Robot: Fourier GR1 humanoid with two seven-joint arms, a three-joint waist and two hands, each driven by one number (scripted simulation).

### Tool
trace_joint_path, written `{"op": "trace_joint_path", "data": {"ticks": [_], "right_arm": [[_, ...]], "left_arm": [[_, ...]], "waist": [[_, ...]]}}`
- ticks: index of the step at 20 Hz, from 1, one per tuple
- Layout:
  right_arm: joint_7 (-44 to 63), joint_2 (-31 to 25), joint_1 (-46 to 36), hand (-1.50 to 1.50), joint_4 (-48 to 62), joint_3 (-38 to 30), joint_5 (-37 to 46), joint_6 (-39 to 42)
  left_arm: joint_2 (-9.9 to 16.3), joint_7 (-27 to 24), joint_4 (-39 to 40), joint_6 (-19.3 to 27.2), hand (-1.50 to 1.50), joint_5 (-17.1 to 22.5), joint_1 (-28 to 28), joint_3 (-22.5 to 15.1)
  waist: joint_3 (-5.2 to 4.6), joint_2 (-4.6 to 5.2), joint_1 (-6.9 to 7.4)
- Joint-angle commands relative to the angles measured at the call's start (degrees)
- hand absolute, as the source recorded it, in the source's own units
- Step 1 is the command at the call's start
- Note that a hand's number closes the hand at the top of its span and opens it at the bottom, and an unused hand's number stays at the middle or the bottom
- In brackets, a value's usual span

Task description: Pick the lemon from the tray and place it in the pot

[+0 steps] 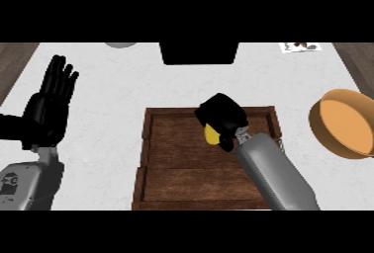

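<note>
My right hand (221, 116) curls around the lemon (211, 134) over the tray's (157, 153) far half. I should lift straight clear, then carry it right to the pot (343, 123).

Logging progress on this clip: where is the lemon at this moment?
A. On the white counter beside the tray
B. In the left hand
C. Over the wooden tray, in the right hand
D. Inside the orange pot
C: the lemon shows as a yellow patch under the curled right hand, above the wooden tray; the pot holds nothing visible.
</note>
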Motion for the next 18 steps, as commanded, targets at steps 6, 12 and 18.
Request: {"op": "trace_joint_path", "data": {"ticks": [6,12,18], "right_arm": [[42.1,2.1,-8.7,1.50,-3.8,-15.4,-0.4,-12.3],[65.5,2.1,-17.4,1.50,-4.9,-13.8,10.7,-19.1],[76.0,2.1,-15.3,1.50,-11.6,-10.4,19.8,-18.6]], "left_arm": [[-0.7,-0.2,0.9,-0.5,0.00,-0.2,-0.2,-1.1],[0.6,-0.3,1.5,-2.0,0.00,0.5,-2.1,-0.2],[-0.5,-0.6,1.4,-0.3,0.00,-0.6,-0.3,0.0]], "waist": [[-0.20,-0.09,1.92],[-0.20,0.13,2.38],[-0.08,-0.12,0.32]]}}
